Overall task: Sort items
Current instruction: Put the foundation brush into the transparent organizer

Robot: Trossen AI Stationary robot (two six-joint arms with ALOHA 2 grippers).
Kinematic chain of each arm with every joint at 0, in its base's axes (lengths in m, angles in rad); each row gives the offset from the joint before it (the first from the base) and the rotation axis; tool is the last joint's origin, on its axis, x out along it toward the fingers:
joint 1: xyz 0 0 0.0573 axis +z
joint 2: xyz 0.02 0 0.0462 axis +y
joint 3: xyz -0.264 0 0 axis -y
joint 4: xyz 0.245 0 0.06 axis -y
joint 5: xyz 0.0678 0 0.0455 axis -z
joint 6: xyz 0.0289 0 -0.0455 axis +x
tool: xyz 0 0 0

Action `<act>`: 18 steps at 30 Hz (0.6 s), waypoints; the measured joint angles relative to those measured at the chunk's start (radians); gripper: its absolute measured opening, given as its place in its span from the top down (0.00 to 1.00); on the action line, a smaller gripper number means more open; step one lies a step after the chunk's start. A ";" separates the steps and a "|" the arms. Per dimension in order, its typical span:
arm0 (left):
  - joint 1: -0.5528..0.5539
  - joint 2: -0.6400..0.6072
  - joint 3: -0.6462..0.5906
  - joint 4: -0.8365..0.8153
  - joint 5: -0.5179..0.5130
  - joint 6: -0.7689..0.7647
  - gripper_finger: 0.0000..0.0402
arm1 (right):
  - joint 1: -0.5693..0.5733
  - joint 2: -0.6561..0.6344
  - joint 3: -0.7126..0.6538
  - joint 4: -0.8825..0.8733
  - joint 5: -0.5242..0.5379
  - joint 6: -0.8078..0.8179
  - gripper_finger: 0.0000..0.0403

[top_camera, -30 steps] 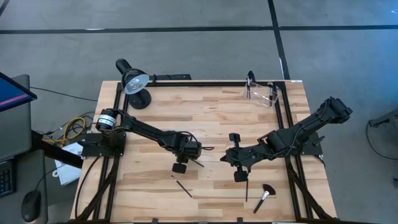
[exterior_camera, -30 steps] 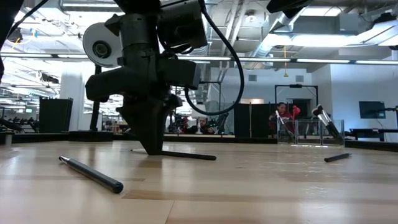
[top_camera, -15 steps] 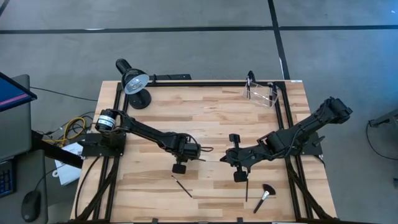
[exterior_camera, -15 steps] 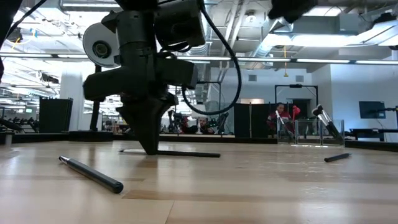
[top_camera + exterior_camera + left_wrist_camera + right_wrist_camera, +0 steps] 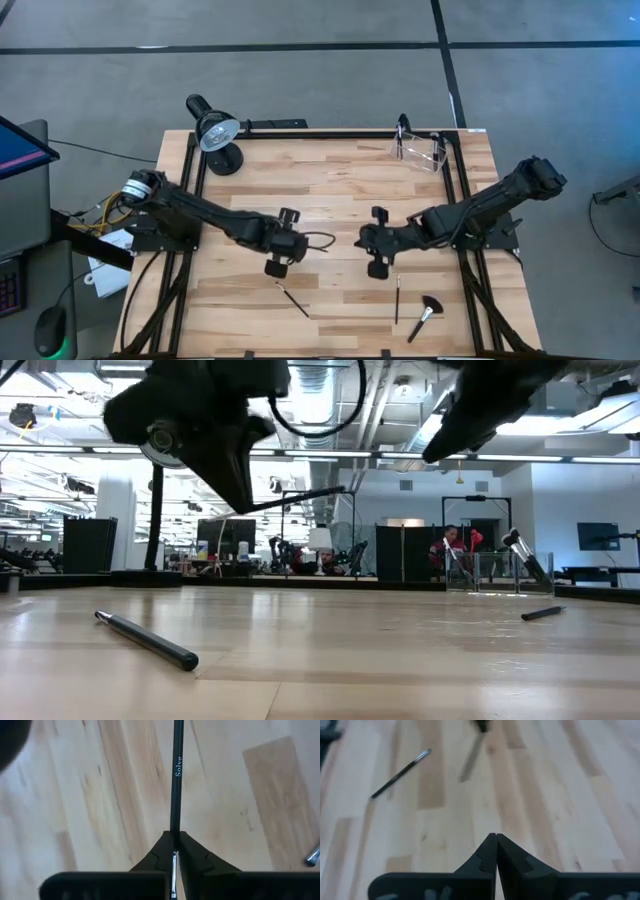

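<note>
left claw (image 5: 174, 840): pinching slim brush (image 5: 175, 780) at one end, mid-frame | right claw (image 5: 496, 840): pressed together, empty | handling: light, stiff, slippery; likely grip mid-handle, spare bristles

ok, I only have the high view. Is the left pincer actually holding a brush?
Observer: Yes. The left wrist view shows the left pincer shut on a thin black brush, gripped by the handle, which has "Solve" printed on it.
Operator: Is it touching the table?
Observer: No. In the low view the brush hangs well above the table, close to level.
Operator: Right pincer carrying anything?
Observer: No. The right wrist view shows the right pincer shut with nothing between its fingers.
</note>
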 joint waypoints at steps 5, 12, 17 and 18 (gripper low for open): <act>-0.097 0.001 -0.001 -0.006 -0.204 0.163 0.97 | -0.063 -0.001 -0.093 0.193 0.034 0.038 1.00; -0.203 0.005 -0.048 0.002 -0.439 0.331 0.97 | -0.216 0.014 -0.379 0.966 -0.236 0.112 0.99; -0.236 0.005 -0.066 0.012 -0.530 0.448 0.97 | -0.274 0.127 -0.446 1.212 -0.337 0.214 0.89; -0.237 0.004 -0.066 0.018 -0.554 0.478 0.97 | -0.275 0.163 -0.437 1.234 -0.341 0.217 0.86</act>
